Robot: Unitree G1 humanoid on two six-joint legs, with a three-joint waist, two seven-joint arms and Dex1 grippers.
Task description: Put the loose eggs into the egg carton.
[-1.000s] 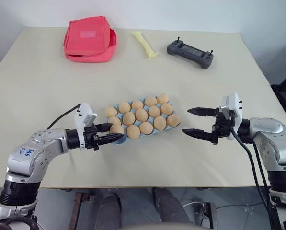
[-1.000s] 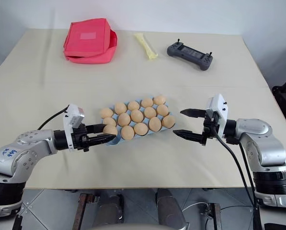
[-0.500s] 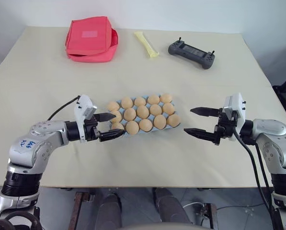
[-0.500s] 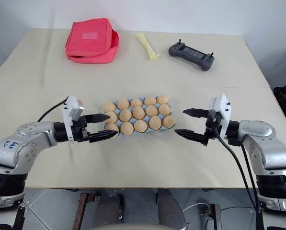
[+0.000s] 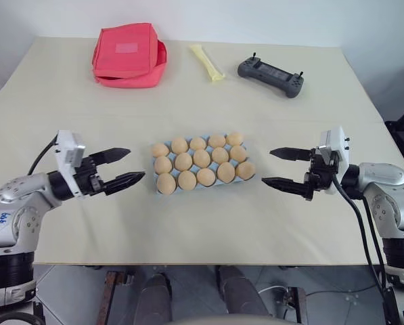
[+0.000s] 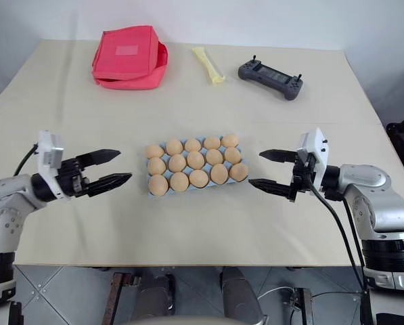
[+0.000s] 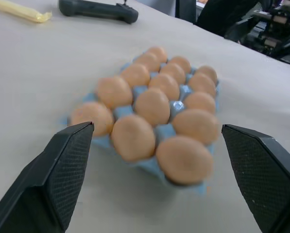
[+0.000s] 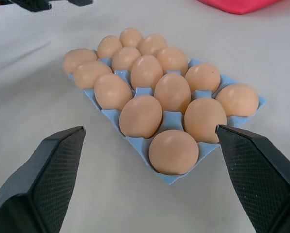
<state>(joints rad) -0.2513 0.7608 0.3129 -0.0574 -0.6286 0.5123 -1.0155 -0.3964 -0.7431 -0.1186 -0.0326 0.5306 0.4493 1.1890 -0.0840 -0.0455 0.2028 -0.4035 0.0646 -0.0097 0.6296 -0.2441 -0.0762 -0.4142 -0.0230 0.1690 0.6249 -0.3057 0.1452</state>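
The light blue egg carton [image 8: 170, 178] lies mid-table, and a tan-orange egg [image 5: 201, 158] sits in each cup I can see. All the eggs in view are in cups; loose eggs are out of view. My left gripper [image 5: 135, 163] hovers a short way left of the carton, level and pointing at it, open with nothing between its fingers. My right gripper [image 5: 267, 166] hovers just right of the carton, also facing it, open and empty. Neither gripper touches the carton.
A red fabric pouch [image 5: 127, 54] rests at the back left of the table. A pale yellow strip [image 5: 206, 62] and a dark handheld controller [image 5: 270, 76] lie at the back centre and right. The table's front edge [image 5: 202, 263] runs just below both grippers.
My left gripper, shut at the carton's front-left egg, has opened and drawn back to the left, away from the carton. The egg stays in its cup. The right arm has held still.
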